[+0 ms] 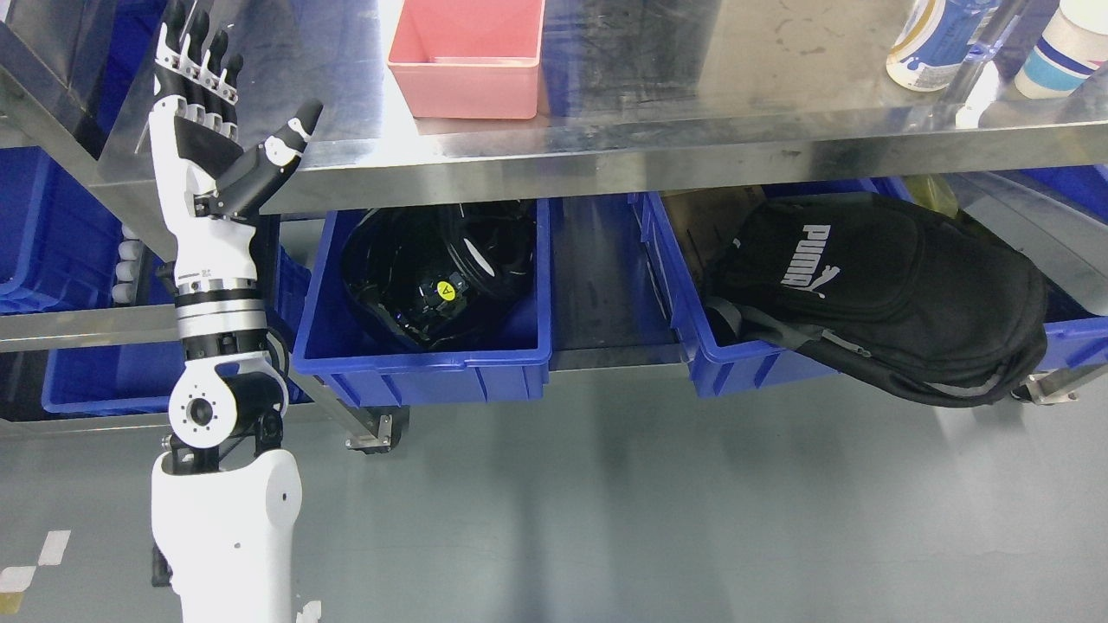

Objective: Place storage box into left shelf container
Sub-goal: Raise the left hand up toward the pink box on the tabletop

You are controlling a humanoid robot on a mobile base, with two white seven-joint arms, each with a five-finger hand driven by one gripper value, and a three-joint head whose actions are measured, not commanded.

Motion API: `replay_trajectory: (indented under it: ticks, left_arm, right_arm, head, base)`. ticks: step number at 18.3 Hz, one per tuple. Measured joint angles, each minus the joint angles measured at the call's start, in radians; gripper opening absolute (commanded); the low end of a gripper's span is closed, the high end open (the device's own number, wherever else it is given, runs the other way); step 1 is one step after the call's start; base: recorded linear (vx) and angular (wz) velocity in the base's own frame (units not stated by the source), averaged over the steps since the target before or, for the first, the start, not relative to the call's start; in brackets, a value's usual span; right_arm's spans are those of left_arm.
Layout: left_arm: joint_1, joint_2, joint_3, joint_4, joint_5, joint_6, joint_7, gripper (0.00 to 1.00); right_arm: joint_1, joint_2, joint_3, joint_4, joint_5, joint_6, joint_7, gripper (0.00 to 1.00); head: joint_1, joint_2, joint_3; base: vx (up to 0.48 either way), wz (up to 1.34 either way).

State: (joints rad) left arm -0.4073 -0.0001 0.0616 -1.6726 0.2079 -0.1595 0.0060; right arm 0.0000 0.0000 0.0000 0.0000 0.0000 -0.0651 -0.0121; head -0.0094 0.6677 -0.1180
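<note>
A pink storage box stands empty on the steel table top, near its front edge. My left hand is raised at the table's left corner, well left of the pink box, with fingers straight, thumb spread, holding nothing. Below the table, a blue container on the left of the lower shelf holds black gear with a yellow sticker. My right arm is out of view.
A second blue bin on the lower shelf holds a black backpack that hangs over its front. More blue bins stand on a rack at far left. Bottles and a cup stand at the table's right. Grey floor lies in front.
</note>
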Motion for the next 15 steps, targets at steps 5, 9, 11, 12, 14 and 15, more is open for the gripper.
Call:
replay_trajectory:
  ticks: [5, 9, 11, 12, 14, 15]
  left_arm:
    - [-0.015, 0.000, 0.017, 0.000, 0.001, 0.059, -0.054, 1.00]
    - [-0.074, 0.031, 0.034, 0.000, 0.002, 0.107, -0.278, 1.00]
    - [-0.121, 0.068, 0.043, 0.001, 0.002, 0.122, -0.385, 1.00]
    - [-0.152, 0.096, 0.044, 0.003, 0.002, 0.124, -0.426, 1.00]
    - [-0.208, 0.167, 0.030, 0.010, 0.003, 0.129, -0.484, 1.00]
    - [-0.237, 0.208, 0.015, 0.016, 0.003, 0.130, -0.502, 0.99]
  right_arm:
    - [0.000, 0.000, 0.000, 0.000, 0.000, 0.000, 0.003, 1.00]
    - [0.000, 0.000, 0.000, 0.000, 0.000, 0.000, 0.002, 1.00]
    - [0.000, 0.000, 0.000, 0.000, 0.000, 0.000, 0.001, 1.00]
    - [0.000, 0.000, 0.000, 0.000, 0.000, 0.000, 0.000, 1.00]
    - [0.000, 0.000, 0.000, 0.000, 0.000, -0.002, 0.000, 1.00]
    - [0.000, 0.000, 0.000, 0.000, 0.000, -0.004, 0.000, 1.00]
  head:
    - [0.0000, 0.000, 0.000]
    - [0.0000, 0.000, 0.000]
    - [0.0000, 0.000, 0.000]
    - [0.0000, 0.000, 0.000]
    - [0.0000, 0.000, 0.000]
    - [0.0000, 0.000, 0.000]
  base:
    - [0.000, 0.00]
    - [0.000, 0.00]
    - [0.000, 0.00]
    - [0.000, 0.00]
    - [0.000, 0.00]
    - [0.000, 0.00]
